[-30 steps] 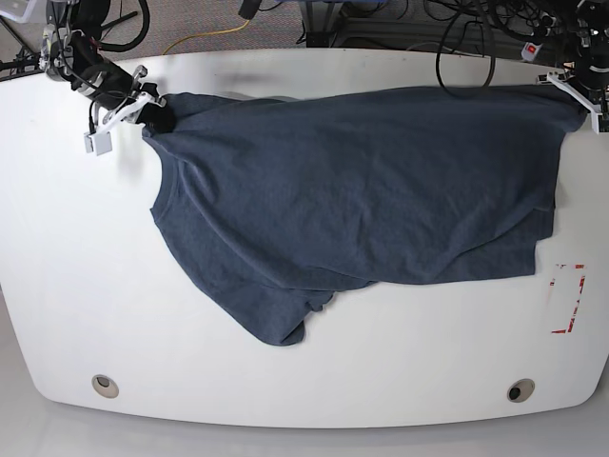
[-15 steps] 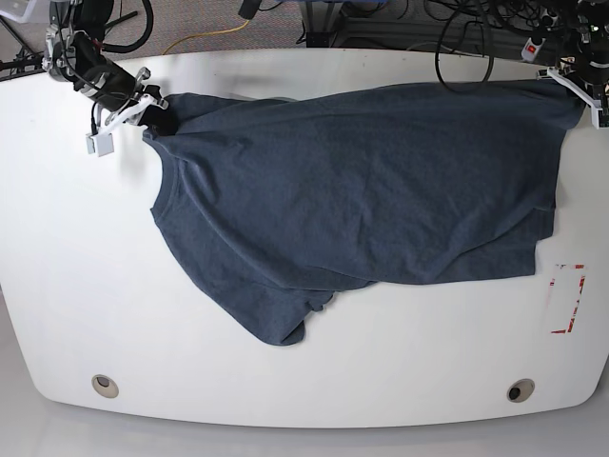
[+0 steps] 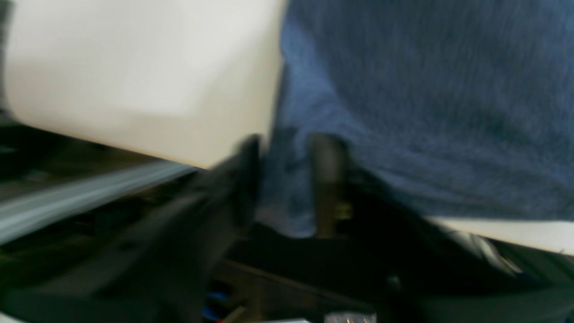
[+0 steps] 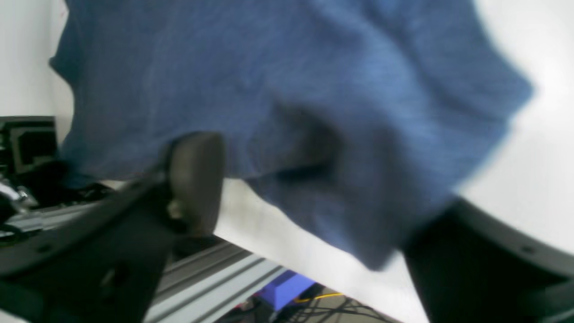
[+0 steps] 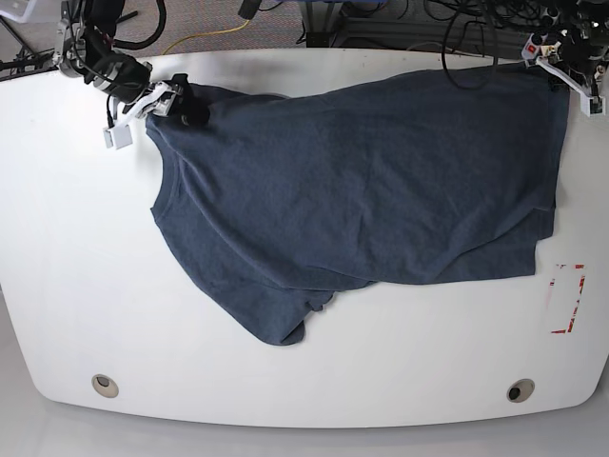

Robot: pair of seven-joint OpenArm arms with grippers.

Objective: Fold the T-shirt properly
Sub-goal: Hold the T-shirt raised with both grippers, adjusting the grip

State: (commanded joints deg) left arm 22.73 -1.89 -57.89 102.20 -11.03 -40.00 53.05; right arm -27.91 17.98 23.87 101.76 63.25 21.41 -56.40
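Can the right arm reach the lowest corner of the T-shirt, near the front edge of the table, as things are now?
Probably yes. The right gripper is open around the T-shirt at the far edge of the table; it need not let go first. Nothing blocks the way to that corner.

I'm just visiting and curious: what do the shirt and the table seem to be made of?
The shirt looks like soft knit cotton or a cotton blend: matte, heathered navy, draping in loose wrinkles, with a fine ribbed weave in the wrist views. The table looks like a hard, smooth white board, perhaps laminate or painted wood; its faint sheen and rounded edge suggest that, though the core is hidden.
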